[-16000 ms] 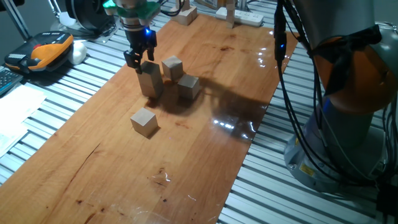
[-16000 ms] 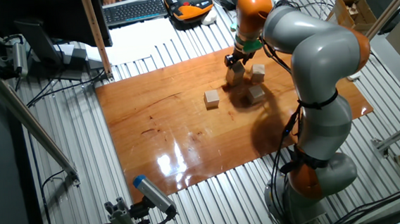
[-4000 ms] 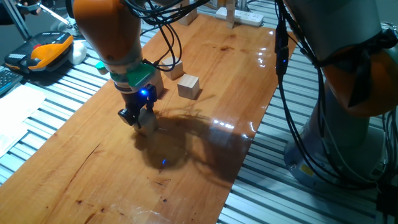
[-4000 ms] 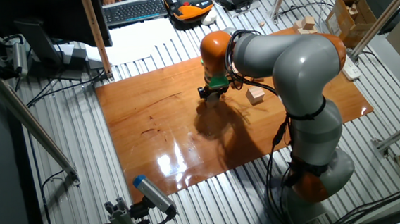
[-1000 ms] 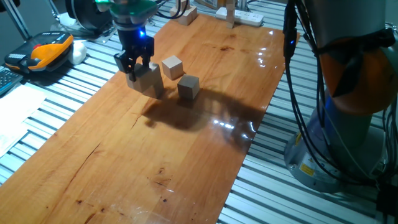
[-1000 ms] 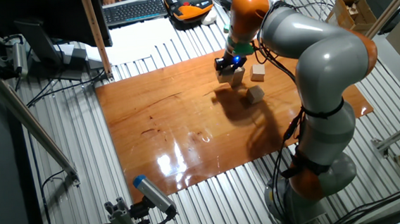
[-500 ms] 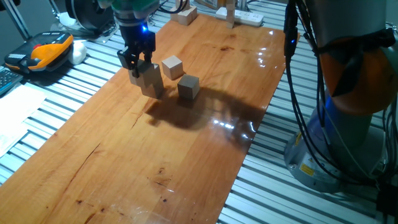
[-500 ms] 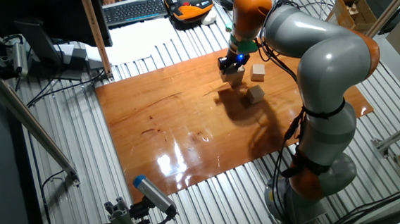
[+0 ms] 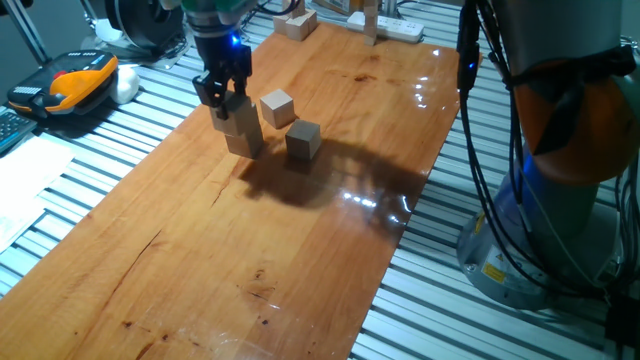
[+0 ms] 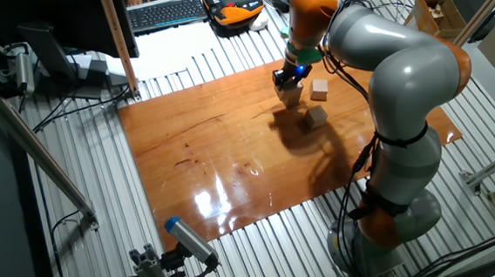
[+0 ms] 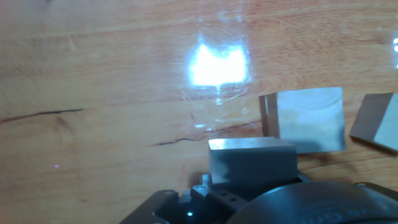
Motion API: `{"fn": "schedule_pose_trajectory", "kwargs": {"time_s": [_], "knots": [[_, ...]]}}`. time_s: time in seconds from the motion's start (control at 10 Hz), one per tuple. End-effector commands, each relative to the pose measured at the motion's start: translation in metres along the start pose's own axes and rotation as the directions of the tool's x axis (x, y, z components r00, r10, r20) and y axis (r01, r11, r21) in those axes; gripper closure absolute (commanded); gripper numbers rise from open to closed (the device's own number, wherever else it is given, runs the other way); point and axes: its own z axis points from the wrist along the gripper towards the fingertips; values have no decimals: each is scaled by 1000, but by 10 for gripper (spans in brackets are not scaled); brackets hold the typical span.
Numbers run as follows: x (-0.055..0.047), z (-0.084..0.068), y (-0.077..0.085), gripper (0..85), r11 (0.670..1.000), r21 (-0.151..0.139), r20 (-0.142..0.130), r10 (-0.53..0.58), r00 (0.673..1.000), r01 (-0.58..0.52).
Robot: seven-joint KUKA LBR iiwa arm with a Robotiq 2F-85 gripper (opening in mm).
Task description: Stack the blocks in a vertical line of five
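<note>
Gripping a plain tan block (image 9: 228,108), the fingers (image 9: 221,95) clamp it atop a block stack (image 9: 244,135).

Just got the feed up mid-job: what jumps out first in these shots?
The claw at the far left of the wooden board, gripping a block on top of a short stack. Right beside it, two loose blocks sit on the board. The big grey and orange arm arches over the board's far edge in the other fixed view.
</note>
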Motion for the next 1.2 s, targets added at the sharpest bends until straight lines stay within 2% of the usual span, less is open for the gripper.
{"fn": "schedule_pose_trajectory", "kwargs": {"time_s": [0.0, 0.3, 0.7, 1.1], "knots": [[0, -1, -2, 850, 1000, 5, 2, -8, 1000, 8], [-1, -3, -9, 850, 999, 21, 6, -27, 1000, 26], [-3, -4, -19, 850, 1000, 13, 11, -24, 1000, 24], [-13, 0, -28, 850, 999, 27, 20, -23, 1000, 22]]}}
